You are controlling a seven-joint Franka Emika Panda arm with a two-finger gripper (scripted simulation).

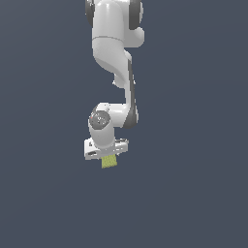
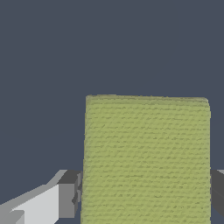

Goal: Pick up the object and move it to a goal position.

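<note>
The object [image 1: 109, 162] is a small yellow-green block with a faint ribbed texture. In the exterior view it pokes out just below the white hand of my gripper [image 1: 107, 156], which hides its upper part. In the wrist view the object [image 2: 146, 162] fills the space between my fingers [image 2: 68, 199], and my gripper [image 2: 146, 197] is shut on it, with a grey pad pressed against each side. The second finger shows only as a grey sliver at the frame's edge.
A plain dark blue-grey surface [image 1: 193, 193] lies all around with no other objects on it. The white arm [image 1: 114, 53] comes down from the top of the exterior view.
</note>
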